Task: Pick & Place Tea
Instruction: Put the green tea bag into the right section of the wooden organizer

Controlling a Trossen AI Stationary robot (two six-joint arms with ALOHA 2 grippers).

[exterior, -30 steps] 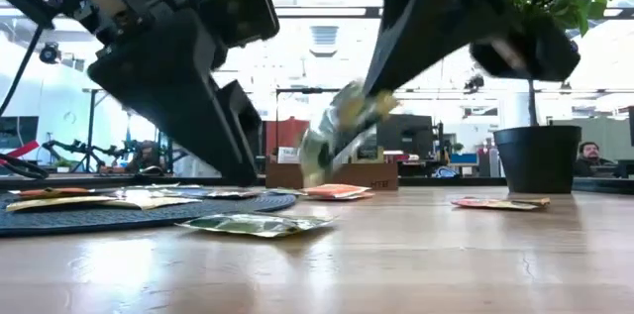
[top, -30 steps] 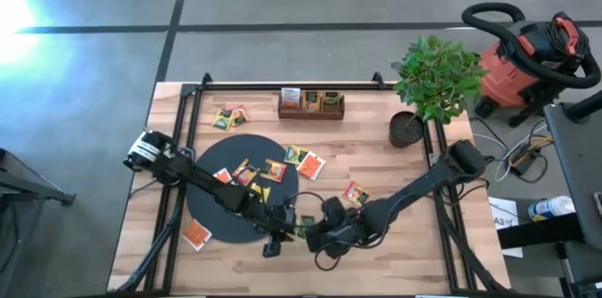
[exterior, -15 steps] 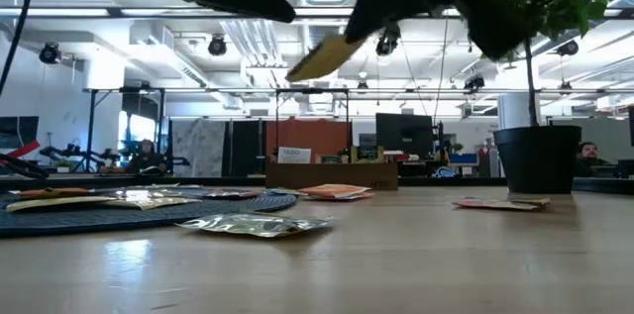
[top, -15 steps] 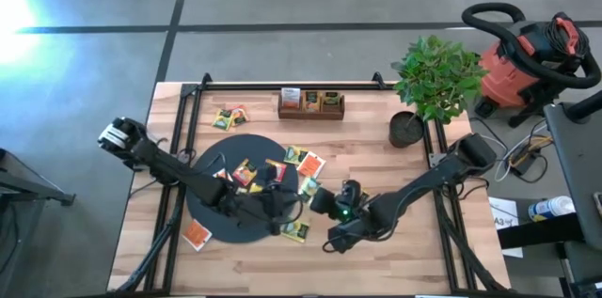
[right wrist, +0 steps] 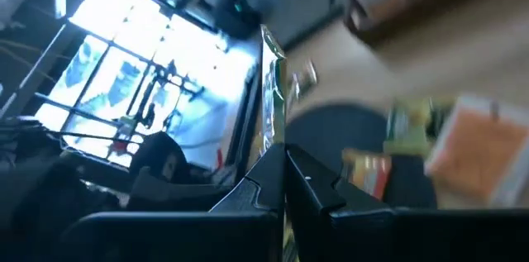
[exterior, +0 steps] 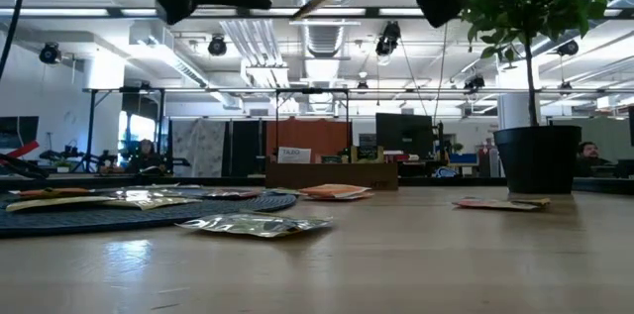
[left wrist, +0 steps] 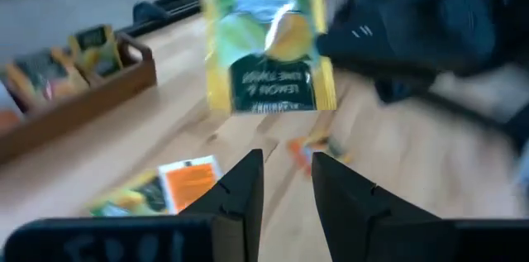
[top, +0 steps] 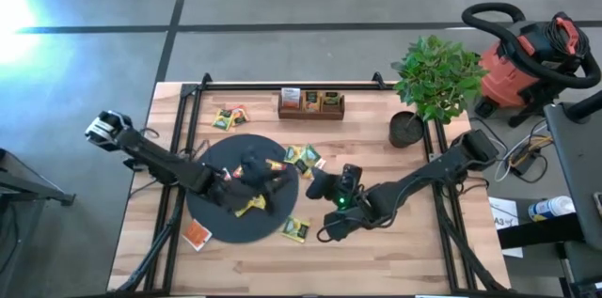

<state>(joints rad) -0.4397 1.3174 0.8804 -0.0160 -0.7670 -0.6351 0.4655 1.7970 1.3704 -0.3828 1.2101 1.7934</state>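
Note:
My right gripper [right wrist: 283, 159] is shut on a green-and-yellow tea packet [left wrist: 269, 47], high above the table beside the black disc [top: 212, 227]. In the low view the packet [exterior: 317, 2] juts from it near the top of the picture. My left gripper [left wrist: 285, 167] hovers over the disc's right part, open and holding nothing, facing the held packet. Another green packet [top: 296, 229] lies flat on the wood near the front edge. Several more packets lie on the disc and beside it [top: 303, 158]. My right gripper pinches one edge of the tea packet [right wrist: 278, 140] between its two fingers. The fingers come at it about level. The flat packet stands on edge, sticking out beyond the fingertips, lifted well clear of the table and the disc.
A brown wooden tray [top: 310, 103] with packets stands at the far edge. A potted plant [top: 431, 77] stands at the far right. Loose packets lie at the far left [top: 229, 117], and an orange one lies at the front left [top: 196, 234]. Black frame rails run along both table sides.
Both grippers have risen from table height near the front edge and tipped from pointing down to about level. My right gripper has carried the packet up and toward the far edge. My left gripper has drawn back over the disc. The green packet on the wood stayed put.

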